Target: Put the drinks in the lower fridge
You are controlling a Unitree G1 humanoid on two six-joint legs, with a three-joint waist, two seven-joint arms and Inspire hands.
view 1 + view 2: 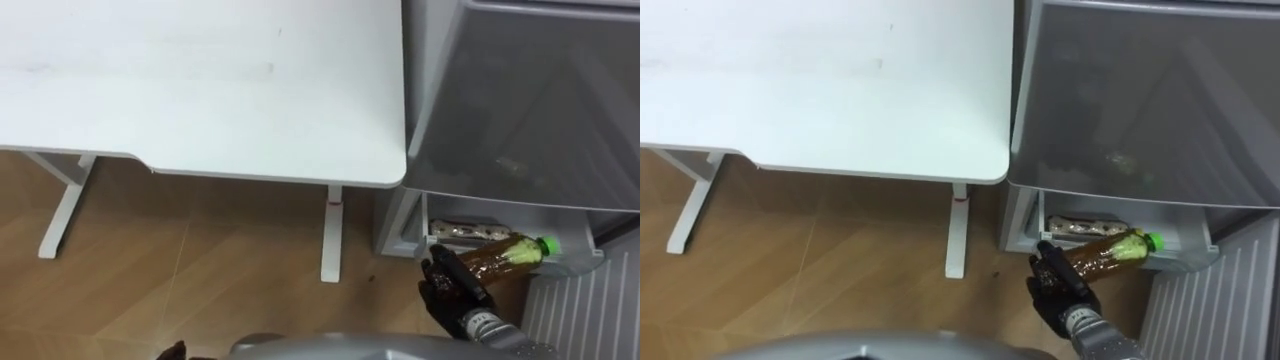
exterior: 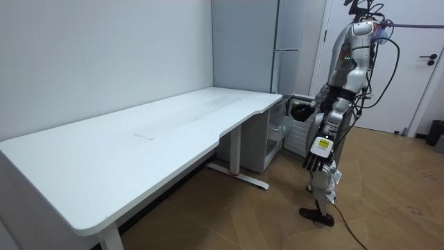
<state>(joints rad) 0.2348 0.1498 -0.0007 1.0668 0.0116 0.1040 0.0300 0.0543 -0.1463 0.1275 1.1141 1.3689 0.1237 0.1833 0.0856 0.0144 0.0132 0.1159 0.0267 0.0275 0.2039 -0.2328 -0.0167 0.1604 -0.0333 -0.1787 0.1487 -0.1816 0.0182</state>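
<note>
My right hand [image 1: 450,288] is shut on a bottle of brown drink [image 1: 505,255] with a green cap [image 1: 547,244]. The bottle lies almost level, cap end pointing into the open lower fridge compartment [image 1: 420,225]. A flat packet [image 1: 465,230] rests inside, behind the bottle. In the room view I stand facing the grey fridge [image 2: 243,42] at the table's end, with the right hand [image 2: 300,110] raised at the opening. My left hand [image 2: 316,158] hangs at my side with relaxed fingers.
The white table [image 1: 200,80] stands to my left, its corner close against the fridge, and its leg [image 1: 332,235] comes down beside the compartment. The open lower door's ribbed white inside [image 1: 590,310] is at the right. Wooden floor lies below.
</note>
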